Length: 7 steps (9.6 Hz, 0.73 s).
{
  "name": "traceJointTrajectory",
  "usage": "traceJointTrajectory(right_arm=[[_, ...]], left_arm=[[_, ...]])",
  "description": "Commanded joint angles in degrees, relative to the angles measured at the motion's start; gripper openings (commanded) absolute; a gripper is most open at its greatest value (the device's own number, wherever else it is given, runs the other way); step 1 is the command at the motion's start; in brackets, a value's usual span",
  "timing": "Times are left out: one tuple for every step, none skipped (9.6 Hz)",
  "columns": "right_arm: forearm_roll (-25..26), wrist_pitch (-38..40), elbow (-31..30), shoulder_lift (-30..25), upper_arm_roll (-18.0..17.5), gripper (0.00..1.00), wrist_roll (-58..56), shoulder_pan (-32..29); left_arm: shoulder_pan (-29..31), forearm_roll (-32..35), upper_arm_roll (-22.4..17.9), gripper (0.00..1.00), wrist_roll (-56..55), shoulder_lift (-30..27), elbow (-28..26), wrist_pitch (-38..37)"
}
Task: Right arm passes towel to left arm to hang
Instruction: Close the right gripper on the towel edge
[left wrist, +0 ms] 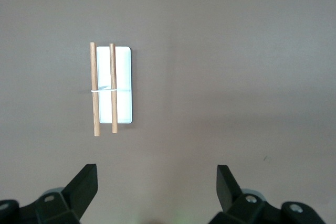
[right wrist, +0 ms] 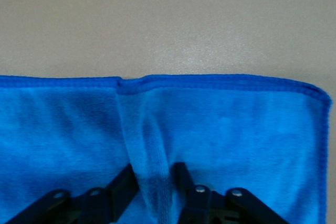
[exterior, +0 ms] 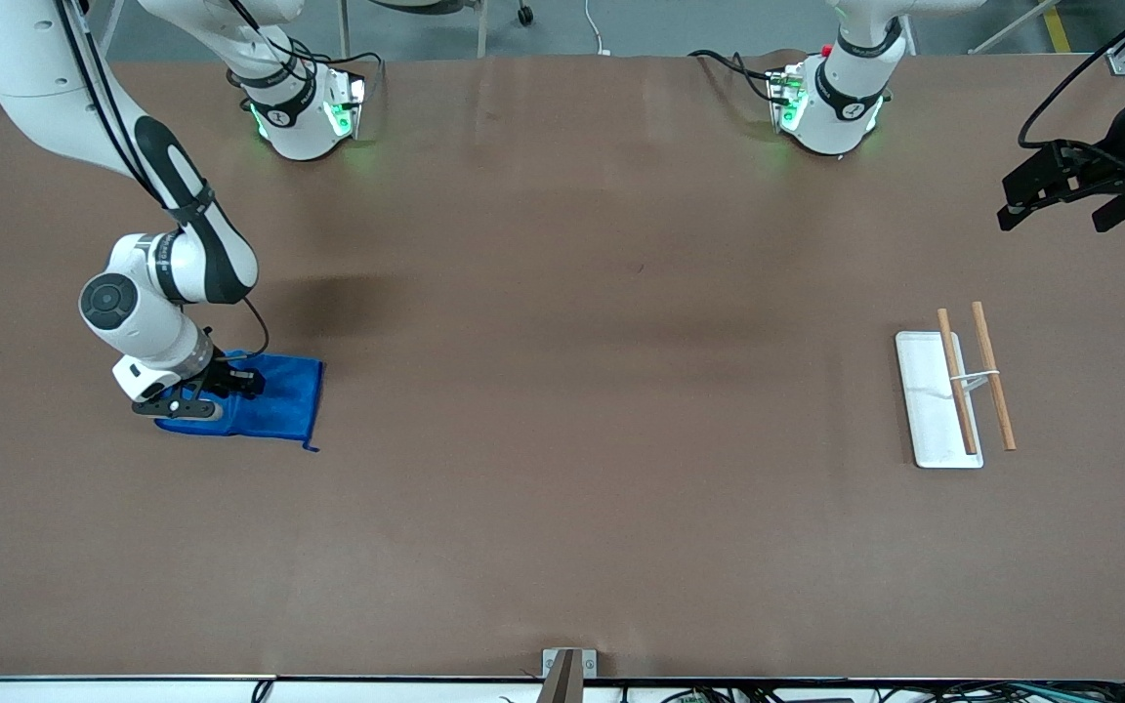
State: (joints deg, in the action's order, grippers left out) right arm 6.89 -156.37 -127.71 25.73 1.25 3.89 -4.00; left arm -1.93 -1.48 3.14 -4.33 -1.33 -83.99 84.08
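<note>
Here the towel (exterior: 274, 400) lies flat on the brown table (exterior: 562, 488) toward the right arm's end, well apart from the white rack (exterior: 934, 400) with its two wooden rods (exterior: 992, 376), which sits toward the left arm's end. The towel is a bright blue soft cloth, thin and light by the look of it, so it should drape and fold at any pinch and sag once lifted. A small loop tag (exterior: 312, 447) sticks out at the corner nearest the front camera. Taking hold near an edge, with a raised fold between the fingers, seems the sound choice, since a flat cloth gives little else to grip.

The right wrist view shows just that: a ridge of towel (right wrist: 149, 177) is gathered up between the two black fingers (right wrist: 184, 179), which have drawn in narrow and pinch the fold. The right gripper (exterior: 206, 391) is down on the towel at the side toward the right arm's end of the table, its arm bent steeply at the elbow, wrist pointing downward.

The left gripper (exterior: 1061, 195) waits in the air above the table's edge at its own end, fingers (left wrist: 84, 187) spread wide, holding nothing, with the rack in its wrist camera's sight.
</note>
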Motion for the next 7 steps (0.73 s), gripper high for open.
traceJointTrajectory(right_arm=[[0.5, 6.1, 1.3, -0.1, -0.7, 0.00, 1.6, 0.1], [0.1, 10.0, 2.6, -1.2, -0.8, 0.00, 1.6, 0.4], [0.0, 13.9, 3.8, -2.3, -1.9, 0.00, 1.7, 0.6], [-0.1, 17.7, 5.2, -3.5, -3.3, 0.00, 3.7, 0.6], [-0.1, 21.4, 6.8, -4.5, -5.5, 0.00, 6.3, 0.6], [-0.1, 25.1, 9.1, -4.9, -7.7, 0.00, 9.4, 0.6], [-0.3, 28.4, 11.5, -5.2, -10.0, 0.00, 10.9, 0.5]], left_arm=[[-0.2, 0.6, -0.1, 1.00, 0.7, 0.1, -1.8, 0.4], [-0.2, 0.6, -0.1, 1.00, 0.7, 0.1, -1.8, 0.3], [-0.2, 0.6, -0.1, 1.00, 0.6, 0.1, -1.8, 0.3], [-0.2, 0.5, -0.1, 1.00, 0.7, 0.3, -1.7, 0.3], [-0.2, 0.5, -0.1, 1.00, 0.7, 0.5, -1.7, 0.2], [-0.2, 0.4, -0.1, 1.00, 0.6, 0.6, -1.7, 0.2], [-0.2, 0.4, -0.1, 1.00, 0.1, 0.7, -1.6, 0.2]])
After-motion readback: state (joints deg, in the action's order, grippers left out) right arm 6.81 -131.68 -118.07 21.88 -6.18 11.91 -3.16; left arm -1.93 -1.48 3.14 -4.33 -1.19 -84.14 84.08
